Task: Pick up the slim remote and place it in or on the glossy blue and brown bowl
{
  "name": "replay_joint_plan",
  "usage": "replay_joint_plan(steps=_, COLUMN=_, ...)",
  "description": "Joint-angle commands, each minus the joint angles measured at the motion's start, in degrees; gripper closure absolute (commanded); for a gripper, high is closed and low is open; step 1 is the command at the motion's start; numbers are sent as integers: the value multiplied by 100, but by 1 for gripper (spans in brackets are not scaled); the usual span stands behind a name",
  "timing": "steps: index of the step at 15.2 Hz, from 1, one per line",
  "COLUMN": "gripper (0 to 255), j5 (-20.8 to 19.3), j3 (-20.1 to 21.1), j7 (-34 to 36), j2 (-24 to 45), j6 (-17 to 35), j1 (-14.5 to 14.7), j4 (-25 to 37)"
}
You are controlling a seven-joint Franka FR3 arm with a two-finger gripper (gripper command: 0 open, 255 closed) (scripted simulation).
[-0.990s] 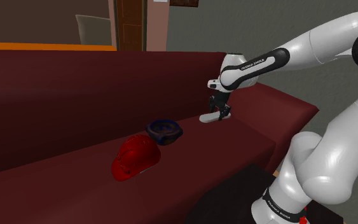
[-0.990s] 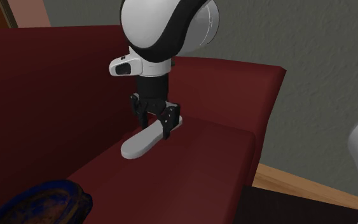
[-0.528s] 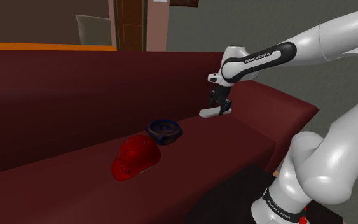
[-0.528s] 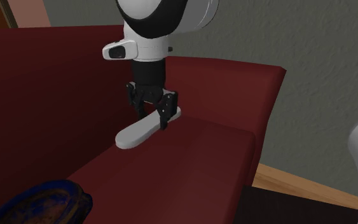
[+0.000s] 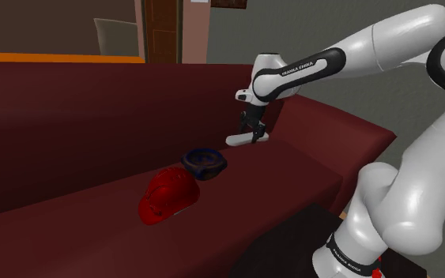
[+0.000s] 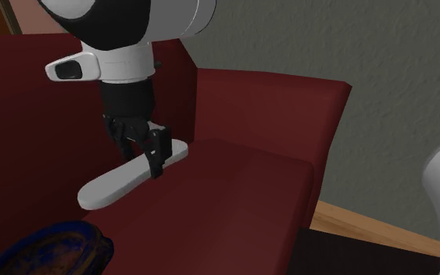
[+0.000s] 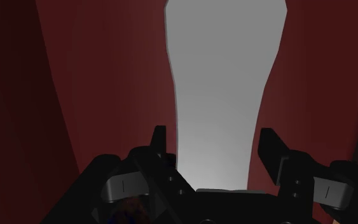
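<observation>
Small dark lettering on the white arm (image 5: 375, 49) appears to read "FRANKA EMIKA". The blue and brown bowl (image 5: 205, 163) sits on the dark red sofa (image 5: 70, 126), with a red helmet-like thing (image 5: 167, 196) just beside it at its 7 o'clock. The arm stretches out, wrist turned down. The pincer (image 5: 252, 133) pinches the slim pale grey remote (image 5: 243, 140) across its width, just above the seat. In the shoulder view the remote is near the bowl, at its 2 o'clock.

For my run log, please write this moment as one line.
jaws: shut on remote | remote: held above sofa seat | bowl: not yet reached
</observation>
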Motion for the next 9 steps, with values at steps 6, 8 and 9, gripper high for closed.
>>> replay_joint_plan(steps=6, gripper=255, j5=529, j3=413, j7=552, j2=817, j6=-127, j1=466, j4=833)
replay_joint_plan(steps=8, gripper=255, j5=672, j3=516, j7=682, j2=1081, j6=-187, j1=569, j4=1128)
replay_joint_plan(steps=9, gripper=255, j5=741, j3=566, j7=746, j2=1218, j6=-222, j1=617, j4=1286)
